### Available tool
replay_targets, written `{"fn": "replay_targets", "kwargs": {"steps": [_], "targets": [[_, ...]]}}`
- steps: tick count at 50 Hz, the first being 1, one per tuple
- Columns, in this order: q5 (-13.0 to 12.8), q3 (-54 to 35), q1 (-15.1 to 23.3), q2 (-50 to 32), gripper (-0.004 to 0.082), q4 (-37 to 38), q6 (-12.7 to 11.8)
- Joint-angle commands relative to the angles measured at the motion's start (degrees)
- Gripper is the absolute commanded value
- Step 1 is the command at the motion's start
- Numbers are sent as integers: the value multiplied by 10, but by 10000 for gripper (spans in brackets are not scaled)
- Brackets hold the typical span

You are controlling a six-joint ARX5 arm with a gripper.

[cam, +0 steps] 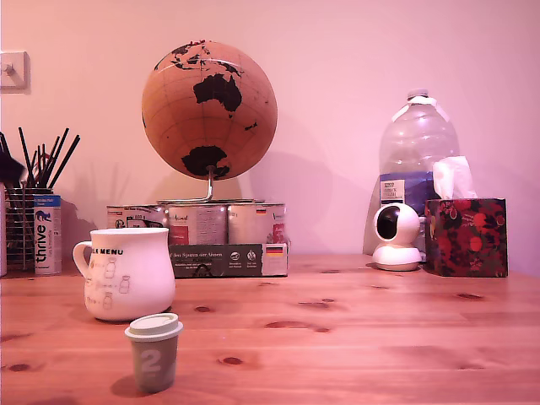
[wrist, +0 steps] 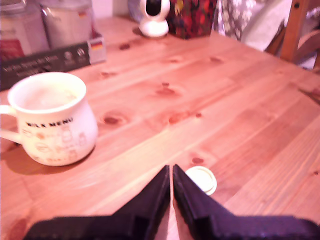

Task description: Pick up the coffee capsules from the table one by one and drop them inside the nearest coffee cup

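Black gripper (wrist: 172,172) fingers are pressed together, holding nothing, above the light reddish-brown pine table (wrist: 240,110). Beside the fingertips stands the small grey-green tapered capsule (cam: 153,351) with pale flanged top, near the table's front edge. Behind it sits the white ceramic "MENU" mug (cam: 126,272).

Exterior view: the arm and gripper are out of frame. The globe (cam: 209,110) base shows on top of the jars. The pencil holder (cam: 24,221) is cut by the picture's left edge, and the carton (cam: 47,234) covers part of it. The tissue box (cam: 466,237) hides part of the water bottle (cam: 418,160).

Wrist view: the gripper (wrist: 171,172) fingers cover most of the capsule (wrist: 202,179); only its pale top shows, so the 2 is hidden. The mug (wrist: 52,117) handle is cut by the picture's edge. The mug interior is blurred; contents cannot be told.
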Motion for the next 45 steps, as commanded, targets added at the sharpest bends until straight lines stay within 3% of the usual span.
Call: {"fn": "replay_targets", "kwargs": {"steps": [1,9,20,25,34,38,45], "targets": [[4,-16,0,18,-8,10,11],[5,-16,0,58,23,33,16],[42,-16,-4,109,283,64,21],[44,-16,-16,136,401,71,21],[41,-16,-42,178,413,80,32],[40,-16,-54,192,414,92,61],[32,-17,-66,213,413,113,71]]}}
